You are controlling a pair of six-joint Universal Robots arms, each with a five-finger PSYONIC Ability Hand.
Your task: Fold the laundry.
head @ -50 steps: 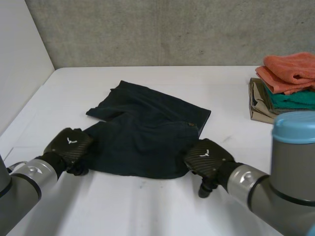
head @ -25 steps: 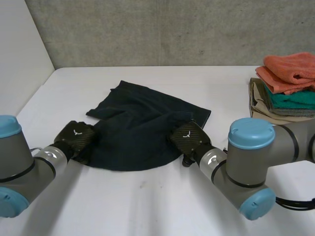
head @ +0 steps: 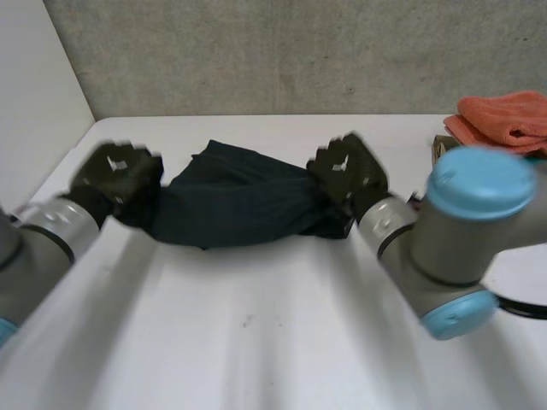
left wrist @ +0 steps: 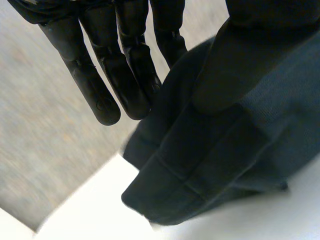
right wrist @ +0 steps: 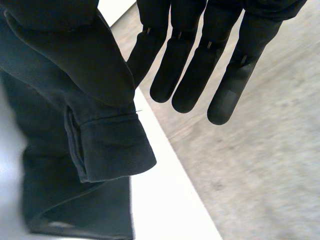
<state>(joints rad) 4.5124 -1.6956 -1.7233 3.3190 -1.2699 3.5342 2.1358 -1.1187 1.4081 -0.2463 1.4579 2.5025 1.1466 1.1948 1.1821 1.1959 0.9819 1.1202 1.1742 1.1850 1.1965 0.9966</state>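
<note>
Two-handed, holding the dark garment [head: 239, 201] drawn out sideways into a bunched band over the far half of the white surface [head: 256, 342]. Gripping one end of it with the left robot hand [head: 115, 171] and the other end with the right robot hand [head: 346, 166], both standing at about the same height in the head view, backs turned toward the camera. Looking along the left wrist: pinching the dark garment [left wrist: 230, 150] between the thumb and the straight fingers of the left robot hand [left wrist: 125, 75], thumb lying on top of the fabric, fingertips pointing out past its edge, a stitched hem [left wrist: 170, 175] hanging below the hand with the surface showing beneath. Looking along the right wrist: clamping the dark garment [right wrist: 100, 150] in the same way under the thumb of the right robot hand [right wrist: 190, 65], fingers held straight and together beside the fabric, a folded hem drooping just past the thumb. Unclear from the head view: sagging lower edge touching the surface or hanging just clear of it. Working well apart from the orange towel [head: 504, 120], lying at the far right of the surface beyond the light-blue cap of the right arm [head: 483, 184], with a grey concrete wall [head: 299, 51] running behind it all
</note>
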